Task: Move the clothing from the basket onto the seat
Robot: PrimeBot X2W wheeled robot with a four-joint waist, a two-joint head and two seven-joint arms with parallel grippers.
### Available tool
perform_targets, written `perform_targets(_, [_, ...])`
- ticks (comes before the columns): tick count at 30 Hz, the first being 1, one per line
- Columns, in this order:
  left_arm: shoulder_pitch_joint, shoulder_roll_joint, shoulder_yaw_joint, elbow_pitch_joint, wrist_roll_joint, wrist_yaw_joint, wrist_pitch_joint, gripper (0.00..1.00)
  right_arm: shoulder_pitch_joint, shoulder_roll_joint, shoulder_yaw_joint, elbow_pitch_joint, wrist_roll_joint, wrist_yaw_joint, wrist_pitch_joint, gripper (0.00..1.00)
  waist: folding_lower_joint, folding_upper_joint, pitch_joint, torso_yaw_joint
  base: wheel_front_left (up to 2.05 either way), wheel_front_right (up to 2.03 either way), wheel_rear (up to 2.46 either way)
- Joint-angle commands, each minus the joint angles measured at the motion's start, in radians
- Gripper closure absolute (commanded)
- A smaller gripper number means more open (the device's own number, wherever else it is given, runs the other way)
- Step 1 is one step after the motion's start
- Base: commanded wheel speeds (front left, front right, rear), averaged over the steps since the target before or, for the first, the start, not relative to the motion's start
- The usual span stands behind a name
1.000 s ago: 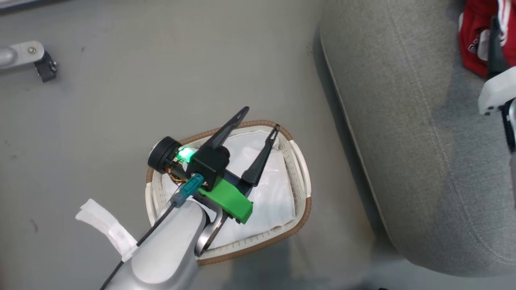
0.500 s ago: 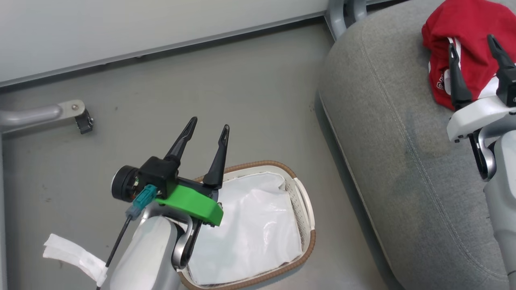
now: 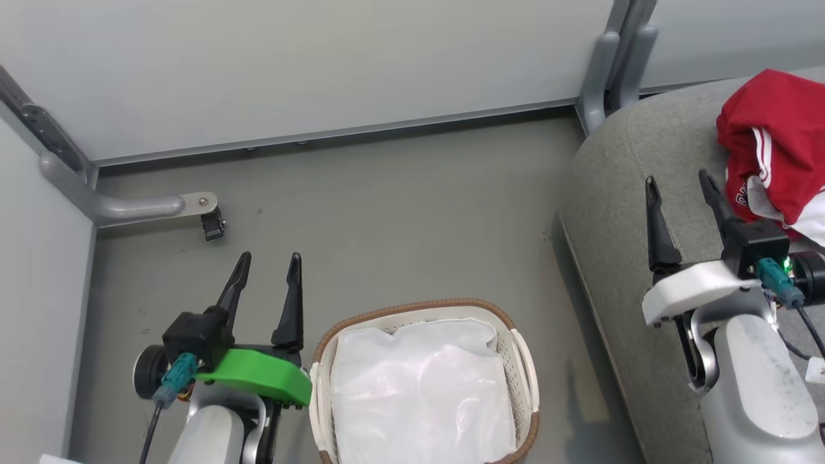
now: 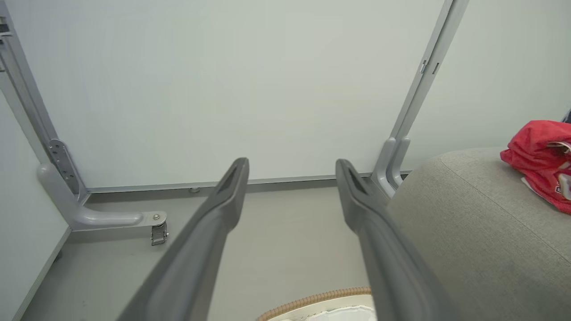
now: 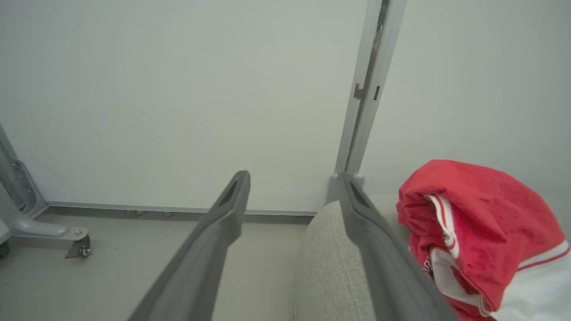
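The red clothing [image 3: 773, 142] with white stripes lies bunched on the grey seat [image 3: 619, 212] at the right. It also shows in the left wrist view as clothing [image 4: 539, 156] and close up as clothing [image 5: 482, 214]. The white basket [image 3: 412, 304] with a brown rim stands on the floor at bottom centre, holding only a white liner sheet [image 3: 419, 393]. My left gripper [image 3: 269, 258] is open and empty, just left of the basket. My right gripper [image 3: 677, 178] is open and empty over the seat, just left of the clothing. Nothing lies between the left gripper [image 4: 292, 161] fingers or the right gripper [image 5: 295, 174] fingers.
Pale partition walls close off the back and left. A grey frame foot with a caster [image 3: 209, 222] juts onto the floor at the left. A grey post [image 3: 612, 64] stands at the seat's far corner. Bare grey floor lies between the basket and the wall.
The head camera has tilted up, shifting the whole picture. My left gripper has come off the basket to its left side. My right gripper has drawn back from the clothing. Both stay open.
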Motion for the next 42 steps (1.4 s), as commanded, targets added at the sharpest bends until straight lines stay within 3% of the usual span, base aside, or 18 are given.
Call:
perform_targets(1, [0.030,-0.001,0.014,-0.004,0.007,0.005,0.000,0.00,0.032,0.007,-0.003,-0.016,0.005,-0.001,-0.002,0.00,0.0001,0.0000,-0.031,0.031,0.00,0.00,0.00])
perform_targets(15, [0.179,-0.004,0.107,-0.055,-0.015,0.023,0.000,0.00,0.225,0.027,0.030,-0.095,0.039,-0.001,-0.002,0.00,0.0001,0.0000,-0.077,0.057,0.00,0.00,0.00])
perform_targets(36, [0.207,-0.004,0.105,-0.060,-0.032,0.031,0.000,0.00,0.252,0.027,0.082,-0.096,0.081,-0.001,-0.002,0.00,0.0001,0.0000,-0.094,0.057,0.00,0.00,0.00])
perform_targets(37, [0.187,-0.004,0.104,-0.061,-0.029,0.027,0.000,1.00,0.243,0.030,0.083,-0.094,0.077,0.000,0.000,1.00,0.0001,0.0000,-0.094,0.057,0.00,0.00,0.00])
perform_targets(42, [0.187,-0.006,0.103,-0.023,-0.037,0.026,0.003,1.00,0.260,0.038,0.083,-0.058,0.086,0.000,0.007,1.00,0.0001,0.0000,-0.095,0.056,0.00,0.00,0.00])
